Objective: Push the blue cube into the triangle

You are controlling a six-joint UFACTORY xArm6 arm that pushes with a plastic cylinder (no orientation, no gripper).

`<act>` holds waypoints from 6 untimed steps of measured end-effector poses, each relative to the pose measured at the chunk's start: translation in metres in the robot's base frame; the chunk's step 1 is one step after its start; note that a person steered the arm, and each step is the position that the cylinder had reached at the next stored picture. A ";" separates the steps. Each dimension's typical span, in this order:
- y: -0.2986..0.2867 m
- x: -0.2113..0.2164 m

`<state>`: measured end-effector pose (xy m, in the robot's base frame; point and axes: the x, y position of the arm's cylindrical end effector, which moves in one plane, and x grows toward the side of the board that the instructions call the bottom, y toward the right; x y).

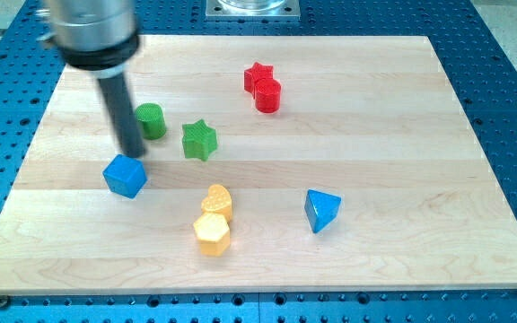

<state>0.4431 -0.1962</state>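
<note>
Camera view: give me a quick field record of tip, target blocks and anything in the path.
tip: my tip sits at the blue cube's upper edge, apparently touching
goal: blue triangle, toward the view's right of the cube, apart from it
in between: yellow heart and yellow hexagon, touching each other, close to the straight path
others: green cylinder, green star, red star, red cylinder

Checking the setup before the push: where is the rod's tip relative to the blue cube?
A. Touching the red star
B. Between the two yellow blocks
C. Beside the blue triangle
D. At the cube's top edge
D: my tip sits right at the upper edge of the blue cube, far from the blue triangle.
</note>
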 end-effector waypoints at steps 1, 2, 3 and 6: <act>-0.005 -0.032; 0.054 -0.044; 0.128 -0.044; -0.024 0.047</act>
<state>0.4905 -0.2204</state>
